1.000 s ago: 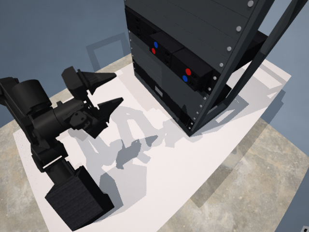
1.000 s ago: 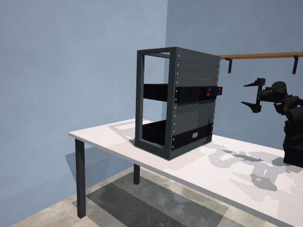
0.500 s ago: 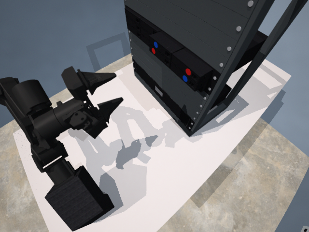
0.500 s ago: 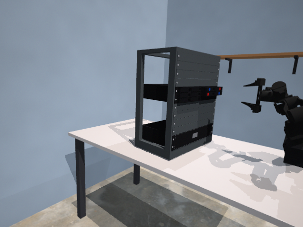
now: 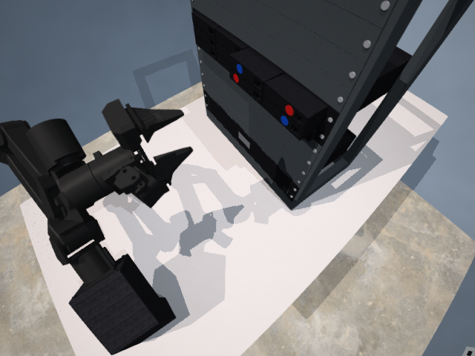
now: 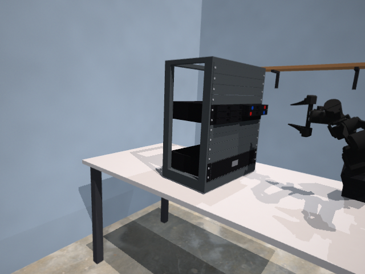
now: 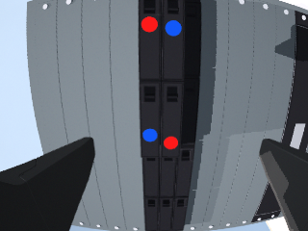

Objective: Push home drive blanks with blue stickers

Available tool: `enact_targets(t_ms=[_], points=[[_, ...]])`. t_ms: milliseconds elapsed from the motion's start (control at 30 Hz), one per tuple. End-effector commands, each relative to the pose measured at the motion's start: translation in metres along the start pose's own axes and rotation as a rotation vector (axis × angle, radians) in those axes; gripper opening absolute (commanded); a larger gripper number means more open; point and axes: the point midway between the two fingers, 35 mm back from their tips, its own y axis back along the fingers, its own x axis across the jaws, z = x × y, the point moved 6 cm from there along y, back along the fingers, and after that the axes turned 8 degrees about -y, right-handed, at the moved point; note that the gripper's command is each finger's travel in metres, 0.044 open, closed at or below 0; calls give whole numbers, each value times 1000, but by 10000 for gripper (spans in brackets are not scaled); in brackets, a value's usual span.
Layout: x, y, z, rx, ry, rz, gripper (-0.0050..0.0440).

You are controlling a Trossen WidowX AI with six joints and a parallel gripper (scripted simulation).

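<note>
A dark rack point(image 6: 212, 124) stands on the white table. Its storage chassis point(image 5: 264, 90) has four drive blanks standing out of the front. One pair carries a blue sticker point(image 5: 239, 68) above a red sticker point(image 5: 235, 78). The other pair carries a red sticker point(image 5: 289, 110) above a blue sticker point(image 5: 284, 120). In the wrist view the stickers show rotated: red point(image 7: 149, 25), blue point(image 7: 173, 27), blue point(image 7: 150, 135), red point(image 7: 169, 142). My gripper point(image 5: 174, 133) is open and empty, apart from the rack front and facing it; it also shows in the exterior view point(image 6: 297, 115).
The arm's black base point(image 5: 119, 306) sits at the near left of the table. Grey blank panels point(image 7: 84, 103) fill the rack front around the chassis. A wooden shelf point(image 6: 312, 67) hangs on the wall behind.
</note>
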Motion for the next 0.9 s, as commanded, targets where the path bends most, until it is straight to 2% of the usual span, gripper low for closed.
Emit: enact_targets(t_ms=[0,133,600,667,867], points=[[3,-13,-10,8,12,6,440],[2,-19,-15,8,12,6,440],[-10,-78,-53,8,12,6,440],[-10,-78,-53,8,12,6,440],[-14,-100,-67,8,12,6,440]])
